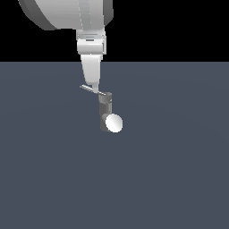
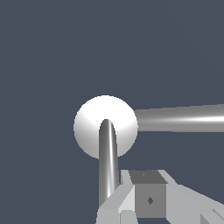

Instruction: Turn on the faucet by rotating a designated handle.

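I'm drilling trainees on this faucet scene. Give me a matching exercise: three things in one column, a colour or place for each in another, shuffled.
Things:
1. handle
2. spout end
3. gripper

Descriptions:
A. bright white round face
B. thin grey bar projecting from the faucet top toward the exterior view's left
C. white, reaching down onto the bar from above

Pairs: 1-B, 2-A, 3-C

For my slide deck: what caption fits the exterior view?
Panda gripper lowered onto the handle of a small grey faucet on a bare dark floor.
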Motion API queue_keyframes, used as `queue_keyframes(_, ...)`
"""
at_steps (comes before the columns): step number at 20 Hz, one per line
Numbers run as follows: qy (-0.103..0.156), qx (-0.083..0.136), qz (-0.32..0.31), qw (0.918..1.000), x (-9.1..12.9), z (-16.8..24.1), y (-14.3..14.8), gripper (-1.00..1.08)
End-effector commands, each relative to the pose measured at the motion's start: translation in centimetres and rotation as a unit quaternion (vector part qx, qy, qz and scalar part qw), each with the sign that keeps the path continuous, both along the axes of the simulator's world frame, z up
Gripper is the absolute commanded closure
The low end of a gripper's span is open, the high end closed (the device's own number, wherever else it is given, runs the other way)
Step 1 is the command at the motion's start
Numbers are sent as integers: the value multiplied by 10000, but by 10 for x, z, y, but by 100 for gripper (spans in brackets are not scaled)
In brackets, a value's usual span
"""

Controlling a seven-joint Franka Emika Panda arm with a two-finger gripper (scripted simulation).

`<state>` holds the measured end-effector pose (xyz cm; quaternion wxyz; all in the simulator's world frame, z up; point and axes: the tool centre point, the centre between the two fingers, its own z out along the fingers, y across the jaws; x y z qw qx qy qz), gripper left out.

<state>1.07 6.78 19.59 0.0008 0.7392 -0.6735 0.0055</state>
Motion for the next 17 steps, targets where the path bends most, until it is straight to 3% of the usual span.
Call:
queue_keyframes(1, -32, 35, 138, 9999, 11, -7, 20, 108)
queue_keyframes(17, 34, 41, 355, 9994, 45, -14, 57, 108)
